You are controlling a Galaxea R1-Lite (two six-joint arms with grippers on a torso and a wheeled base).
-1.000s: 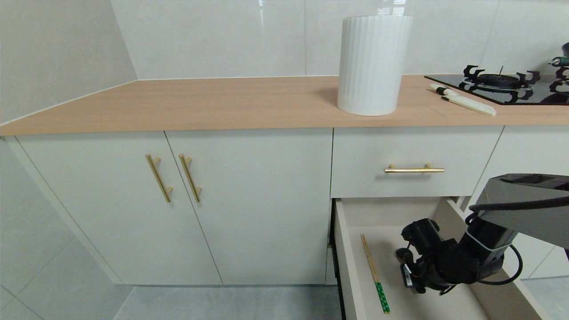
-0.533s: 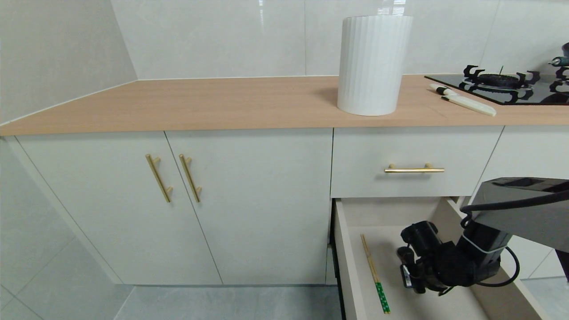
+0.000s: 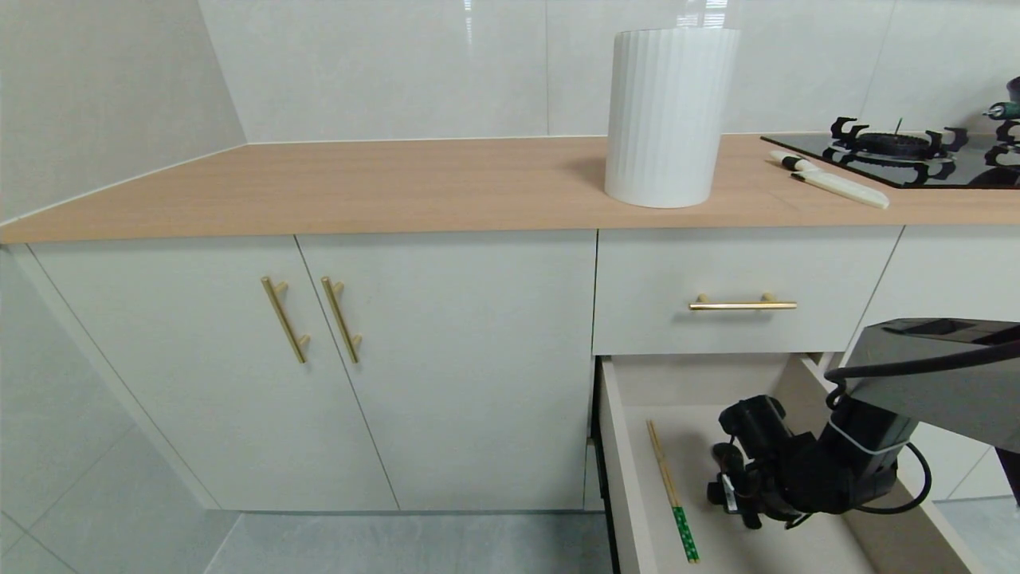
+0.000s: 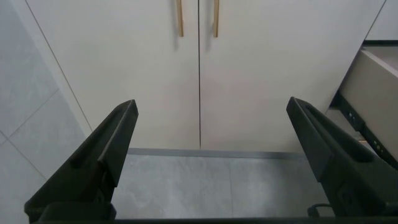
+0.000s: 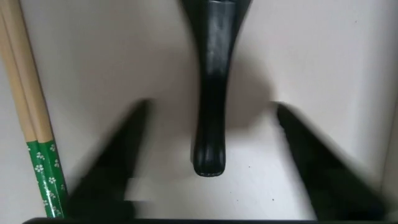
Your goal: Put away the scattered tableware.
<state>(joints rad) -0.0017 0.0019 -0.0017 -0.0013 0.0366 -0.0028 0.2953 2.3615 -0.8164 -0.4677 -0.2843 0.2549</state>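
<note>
As the right end effector eases a touch left and lower inside the open drawer, its fingers stand spread, released. The black spoon lies on the drawer floor between them, just right of the chopsticks. Spoon delivered, I'd say. Over left, the left end effector hangs released before the cupboard doors, and the knife waits on the bench.

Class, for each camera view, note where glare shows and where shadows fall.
Head view: bright glare on the glossy wall tiles; the white container throws a soft shadow leftward on the countertop. Right wrist view: the black utensil casts a soft shadow beside it on the drawer floor. Left wrist view: flat, even light on the cabinet doors, no glare.
</note>
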